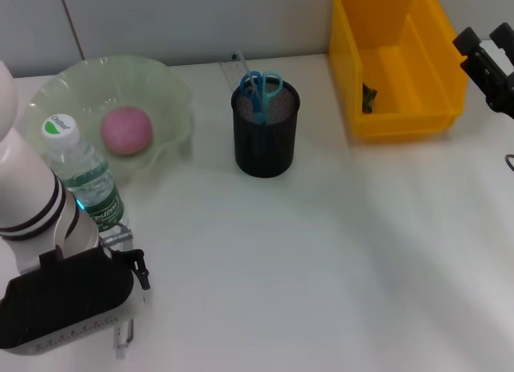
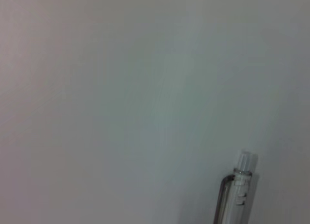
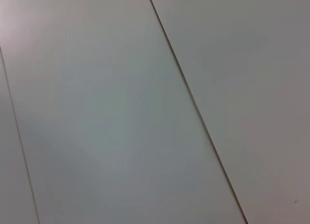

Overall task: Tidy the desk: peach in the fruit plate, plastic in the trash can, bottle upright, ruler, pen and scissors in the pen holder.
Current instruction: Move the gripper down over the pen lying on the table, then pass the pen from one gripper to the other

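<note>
So the peach (image 1: 126, 130) is sitting in the pale green fruit plate (image 1: 173, 87) at the far left of the desk (image 1: 337, 251), a bit right of the plate's middle. The water bottle (image 1: 83, 177) stands upright just in front of the plate, its white cap with a green sticker on top, touching or nearly touching the plate's near rim. Over toward the middle of the desk is the black mesh pen holder (image 1: 266, 131), and the blue-handled scissors (image 1: 262, 89) stick up out of it, handles on top. There's also something clear and thin poking up behind the holder, probably the ruler, but it's hard to tell. The yellow trash can (image 1: 397, 63) is at the far right, with a dark scrap lying at the bottom of it.

The pen (image 2: 237, 195) shows in the left wrist view and, partly hidden under the left gripper, in the head view: a clear barrel with a metal clip, lying on the white desktop. The left gripper (image 1: 124, 328) is at the near left corner, low over the desk, right next to the bottle; its fingers are part open. The right gripper (image 1: 490, 63) hangs at the far right edge, just past the trash can, and it's open.
</note>
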`<state>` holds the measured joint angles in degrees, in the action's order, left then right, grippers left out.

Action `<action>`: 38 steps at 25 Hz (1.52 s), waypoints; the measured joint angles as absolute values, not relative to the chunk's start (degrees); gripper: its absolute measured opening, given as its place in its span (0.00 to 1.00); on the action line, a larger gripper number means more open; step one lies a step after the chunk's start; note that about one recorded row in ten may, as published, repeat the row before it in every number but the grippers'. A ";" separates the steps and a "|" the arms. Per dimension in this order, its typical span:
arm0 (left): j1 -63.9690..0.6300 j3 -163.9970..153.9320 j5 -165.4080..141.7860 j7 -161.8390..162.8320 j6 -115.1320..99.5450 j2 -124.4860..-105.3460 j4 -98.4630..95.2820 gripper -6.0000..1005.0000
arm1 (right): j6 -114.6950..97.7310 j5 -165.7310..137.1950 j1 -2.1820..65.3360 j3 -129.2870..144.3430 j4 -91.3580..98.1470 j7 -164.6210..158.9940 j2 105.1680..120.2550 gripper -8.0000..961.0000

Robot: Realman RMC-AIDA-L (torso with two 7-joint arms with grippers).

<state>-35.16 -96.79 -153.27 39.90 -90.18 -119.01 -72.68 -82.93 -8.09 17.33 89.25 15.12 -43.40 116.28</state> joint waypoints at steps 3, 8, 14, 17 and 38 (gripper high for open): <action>-35.32 -96.86 -153.28 39.91 -90.17 -119.06 -72.69 0.39 | -83.58 -8.09 17.04 89.28 15.11 -43.89 116.18 0.86; -35.35 -96.88 -153.28 39.91 -90.15 -119.07 -72.69 0.38 | -83.59 -8.09 16.95 89.30 15.09 -44.00 116.10 0.86; -35.50 -96.88 -153.27 39.88 -89.53 -119.09 -72.39 0.35 | -83.59 -8.21 16.85 89.37 15.05 -44.03 116.05 0.86; -35.59 -96.57 -153.23 39.77 -89.19 -119.09 -71.69 0.35 | -83.59 -8.24 16.85 89.38 15.02 -44.03 116.05 0.86; -35.59 -96.12 -153.11 39.65 -88.91 -118.91 -71.29 0.16 | -83.52 -8.27 17.17 89.45 15.03 -44.81 115.72 0.86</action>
<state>-35.59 -96.12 -153.11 39.65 -88.91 -118.91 -71.29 -83.52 -8.27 17.17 89.45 15.03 -44.81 115.72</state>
